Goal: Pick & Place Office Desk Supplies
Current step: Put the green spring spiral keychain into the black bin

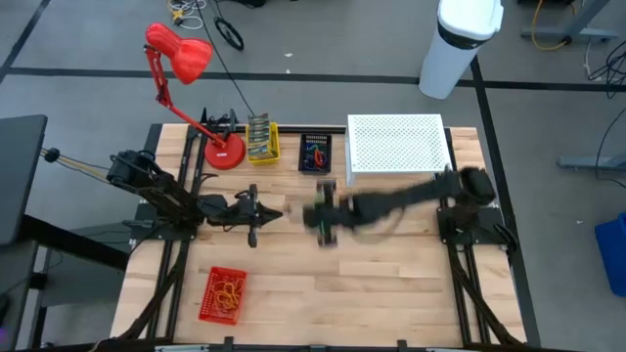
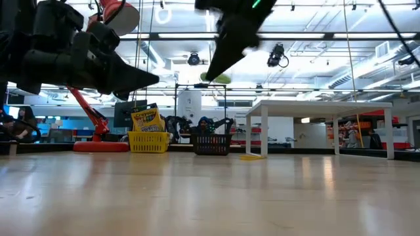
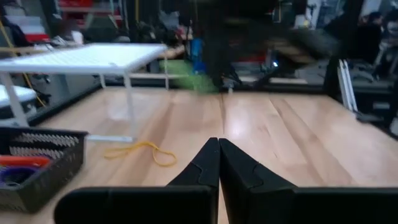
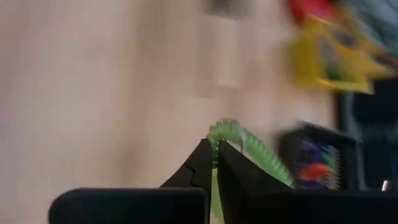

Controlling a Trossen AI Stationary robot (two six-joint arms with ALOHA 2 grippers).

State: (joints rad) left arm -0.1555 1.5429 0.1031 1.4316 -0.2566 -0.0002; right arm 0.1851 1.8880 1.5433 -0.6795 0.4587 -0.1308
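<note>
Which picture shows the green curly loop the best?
The right wrist view: the green coiled loop sits pinched in the right tool, up close. The low view shows only a small green blob; the left wrist view a green smear; from above I cannot make it out.

A green coiled loop (image 4: 249, 144) hangs pinched in the right pincer (image 4: 214, 163), above the table.

Right end effector (image 1: 324, 226) motion-blurred
</note>
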